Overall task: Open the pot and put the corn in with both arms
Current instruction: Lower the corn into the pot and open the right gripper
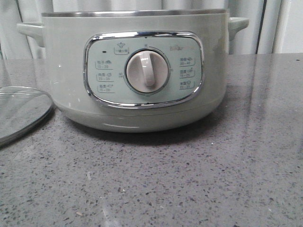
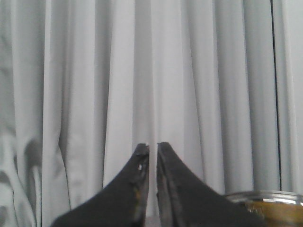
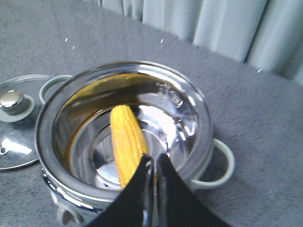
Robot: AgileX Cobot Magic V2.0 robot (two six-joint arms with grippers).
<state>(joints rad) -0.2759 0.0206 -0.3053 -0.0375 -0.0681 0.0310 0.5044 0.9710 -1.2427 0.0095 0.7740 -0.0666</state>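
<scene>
we see lid (image 3: pixel 16 120) off on counter (image 1: pixel 189 179), corn (image 3: pixel 125 142) inside pot (image 1: pixel 137 71); both tools clenched empty, task looks done.

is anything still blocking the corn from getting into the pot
No, nothing visible does. The lid lies off on the table beside the pot, whose mouth is open, and the corn already lies inside on the steel bottom, just beyond the right end effector.
</scene>
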